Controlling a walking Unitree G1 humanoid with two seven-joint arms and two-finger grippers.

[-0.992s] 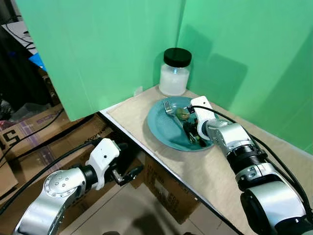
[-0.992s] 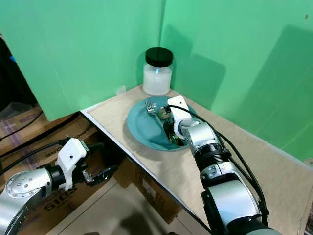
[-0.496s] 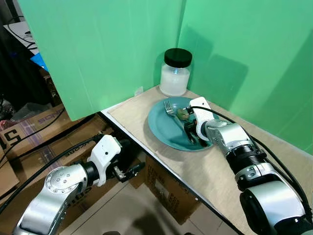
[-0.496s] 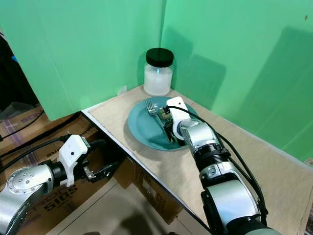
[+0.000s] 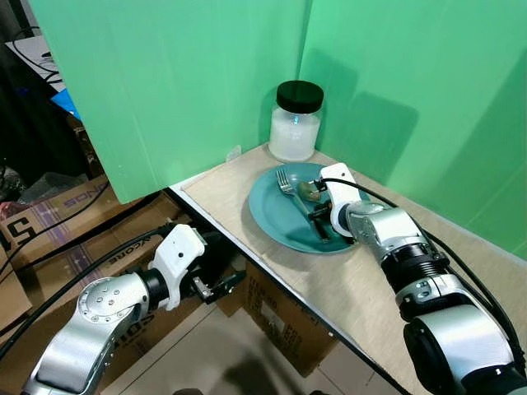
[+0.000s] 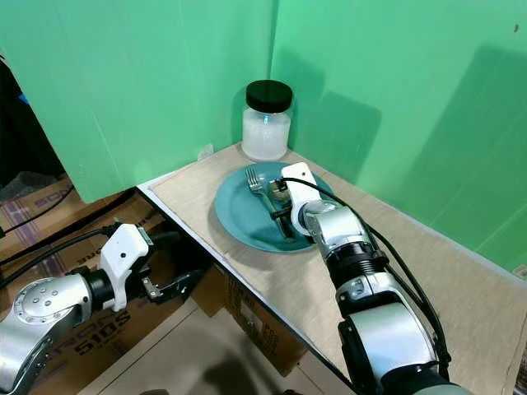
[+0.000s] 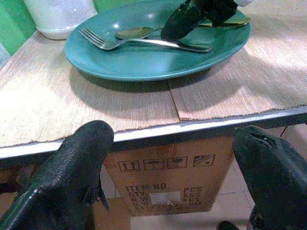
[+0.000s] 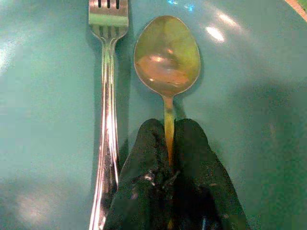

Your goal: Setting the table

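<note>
My right tool (image 8: pixel 168 165) rests on the teal plate (image 5: pixel 276 218), its two black fingers (image 8: pixel 144 158) pressed together on the thin handle of the gold spoon (image 8: pixel 166 57), just behind the bowl. The spoon's bowl points away from the tool toward the jar. A silver fork (image 8: pixel 109 96) lies just beside the spoon, parallel to it, tines the same way, its handle touching the side of one finger. The plate sits near the corner of the counter (image 5: pixel 222 193), with a white jar (image 5: pixel 295 122) under a black lid standing just behind it against the green backdrop (image 5: pixel 181 74). My left tool (image 5: pixel 216 284) hangs just off the counter's edge, fingers spread wide and gripping nothing, before a cardboard box (image 7: pixel 168 177).
</note>
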